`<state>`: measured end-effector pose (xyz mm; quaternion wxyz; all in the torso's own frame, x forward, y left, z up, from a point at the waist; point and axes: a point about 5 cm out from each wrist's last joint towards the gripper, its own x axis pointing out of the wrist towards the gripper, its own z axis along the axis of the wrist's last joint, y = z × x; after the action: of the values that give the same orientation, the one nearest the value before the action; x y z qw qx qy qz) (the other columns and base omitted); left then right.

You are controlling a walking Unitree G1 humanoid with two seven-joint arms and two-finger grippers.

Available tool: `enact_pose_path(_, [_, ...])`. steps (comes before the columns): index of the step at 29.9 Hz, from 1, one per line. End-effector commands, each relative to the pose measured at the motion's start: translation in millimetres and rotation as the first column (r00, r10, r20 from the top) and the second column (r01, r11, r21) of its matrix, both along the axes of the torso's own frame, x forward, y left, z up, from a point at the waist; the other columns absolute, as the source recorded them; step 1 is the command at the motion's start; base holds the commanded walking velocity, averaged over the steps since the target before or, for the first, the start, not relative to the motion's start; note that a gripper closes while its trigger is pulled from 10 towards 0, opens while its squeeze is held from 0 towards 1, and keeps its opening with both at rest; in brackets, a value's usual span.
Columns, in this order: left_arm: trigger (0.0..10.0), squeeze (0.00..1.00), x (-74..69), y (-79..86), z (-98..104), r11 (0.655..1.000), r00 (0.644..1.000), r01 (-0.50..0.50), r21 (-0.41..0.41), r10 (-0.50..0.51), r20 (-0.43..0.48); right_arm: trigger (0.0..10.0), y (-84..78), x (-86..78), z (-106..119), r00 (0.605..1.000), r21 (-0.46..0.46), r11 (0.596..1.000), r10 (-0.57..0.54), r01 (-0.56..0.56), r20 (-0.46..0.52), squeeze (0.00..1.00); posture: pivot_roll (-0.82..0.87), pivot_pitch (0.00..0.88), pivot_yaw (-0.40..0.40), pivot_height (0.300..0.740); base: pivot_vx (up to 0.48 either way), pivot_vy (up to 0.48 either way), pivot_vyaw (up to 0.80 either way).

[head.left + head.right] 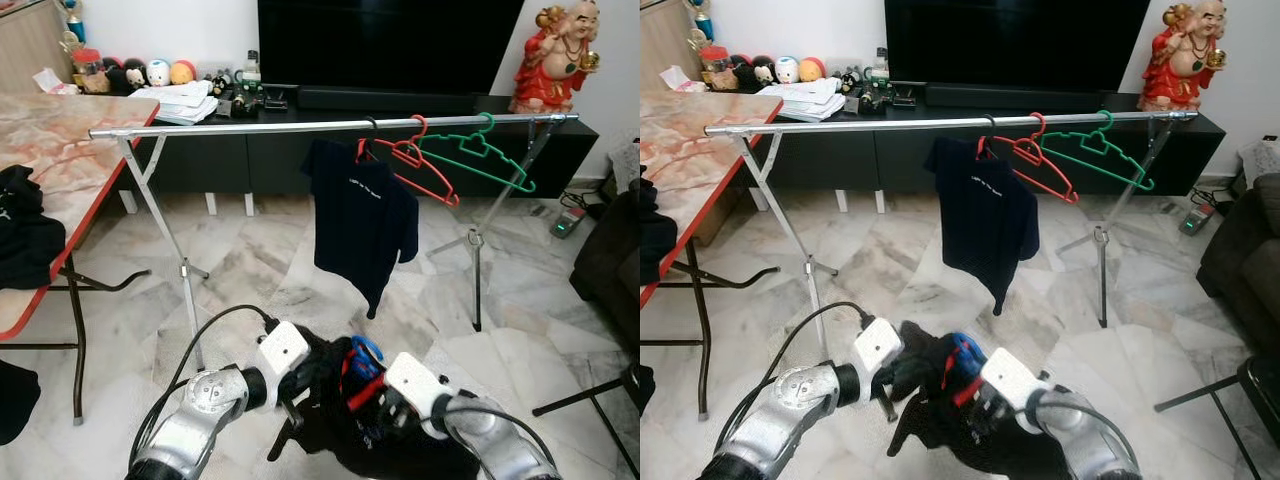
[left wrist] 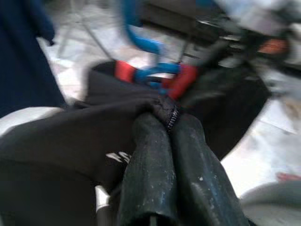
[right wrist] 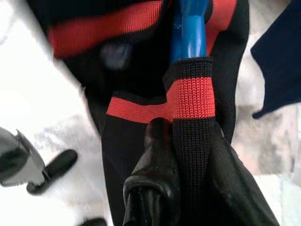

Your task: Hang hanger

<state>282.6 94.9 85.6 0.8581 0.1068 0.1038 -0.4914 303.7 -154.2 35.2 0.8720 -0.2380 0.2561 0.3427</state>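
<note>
A black garment with red trim (image 1: 335, 400) on a blue hanger (image 1: 366, 351) hangs low in front of me, held between both arms. My left gripper (image 1: 300, 385) is shut on the garment's black fabric (image 2: 117, 127). My right gripper (image 1: 385, 400) is shut on its red-striped collar (image 3: 190, 96), next to the blue hanger (image 3: 188, 28). Ahead stands a silver clothes rail (image 1: 250, 127). It carries a navy T-shirt (image 1: 360, 220), an empty red hanger (image 1: 415, 160) and an empty green hanger (image 1: 480, 155).
A folding table (image 1: 50, 140) with dark clothes on it stands at the left. A TV cabinet (image 1: 300, 110) with clutter and a red figurine (image 1: 555, 55) lies behind the rail. A dark sofa (image 1: 610, 260) sits at the right. The rail's left half is bare.
</note>
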Motion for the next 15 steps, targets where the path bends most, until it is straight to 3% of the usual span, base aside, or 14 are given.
enact_pose_path(1, [0.0,0.0,-6.6,-8.6,5.8,0.997,0.997,0.079,-0.018,-0.079,-0.009,0.0,-2.6,5.5,4.7,1.0,0.006,1.0,-0.024,0.024,0.015,0.0,0.05,0.031,-0.023,0.74,0.0,0.0,0.0])
enact_pose_path(5, [0.0,0.0,-19.9,-9.9,8.8,0.989,0.988,0.148,0.003,-0.148,-0.054,0.0,-3.8,11.7,9.1,0.998,0.028,0.998,-0.057,0.056,0.041,0.0,0.05,0.039,-0.025,0.74,0.0,0.0,0.0])
enact_pose_path(6, [0.5,0.0,-22.1,-10.0,9.0,0.987,0.985,0.161,0.005,-0.16,-0.058,0.0,-3.8,12.3,9.6,0.997,0.032,0.998,-0.06,0.059,0.042,0.0,0.05,0.041,-0.024,0.74,0.0,0.0,0.0])
enact_pose_path(7, [7.3,0.0,-25.9,-8.7,8.3,0.985,0.983,0.171,0.033,-0.168,-0.07,0.0,-2.5,13.9,11.3,0.997,0.052,0.997,-0.061,0.059,0.042,0.0,0.06,0.046,-0.027,0.74,0.0,0.0,0.0])
enact_pose_path(8, [10.0,0.0,-26.9,-8.0,7.6,0.984,0.983,0.173,0.048,-0.169,-0.073,0.0,-1.9,14.6,12.3,0.997,0.06,0.996,-0.062,0.059,0.043,0.0,0.06,0.046,-0.027,0.74,0.0,0.0,0.0])
enact_pose_path(9, [10.0,0.0,-28.2,-7.5,6.7,0.981,0.981,0.183,0.058,-0.178,-0.079,0.0,-1.3,15.6,13.3,0.997,0.07,0.996,-0.064,0.061,0.044,0.0,0.06,0.048,-0.028,0.74,0.0,0.0,0.0])
enact_pose_path(10, [10.0,0.08,-32.0,-7.6,7.1,0.976,0.974,0.213,0.054,-0.207,-0.096,0.0,-0.4,17.3,15.0,0.997,0.08,0.995,-0.064,0.06,0.049,0.0,0.06,0.048,-0.028,0.74,0.0,0.0,0.0])
enact_pose_path(11, [10.0,0.93,-36.5,-8.5,8.5,0.967,0.963,0.251,0.039,-0.245,-0.108,0.0,0.4,19.2,17.2,0.996,0.082,0.995,-0.059,0.054,0.063,0.0,0.06,0.05,-0.028,0.74,0.0,0.0,0.0])
enact_pose_path(12, [10.0,0.93,-36.5,-8.5,8.5,0.967,0.963,0.251,0.039,-0.245,-0.108,0.0,0.4,19.2,17.2,0.996,0.082,0.995,-0.059,0.054,0.063,0.0,0.06,0.05,-0.028,0.74,0.0,0.0,0.0])
enact_pose_path(13, [10.0,1.0,-39.0,-8.8,9.1,0.962,0.957,0.272,0.034,-0.266,-0.114,0.0,0.9,20.4,18.5,0.996,0.081,0.995,-0.059,0.053,0.073,0.0,0.06,0.052,-0.029,0.74,0.0,0.0,0.0])
enact_pose_path(15, [10.0,1.0,-43.3,-9.9,11.2,0.954,0.947,0.298,0.028,-0.292,-0.132,0.0,4.8,23.0,21.0,0.996,0.101,0.994,-0.04,0.032,0.078,0.0,0.06,0.055,-0.034,0.74,0.0,0.0,0.0])
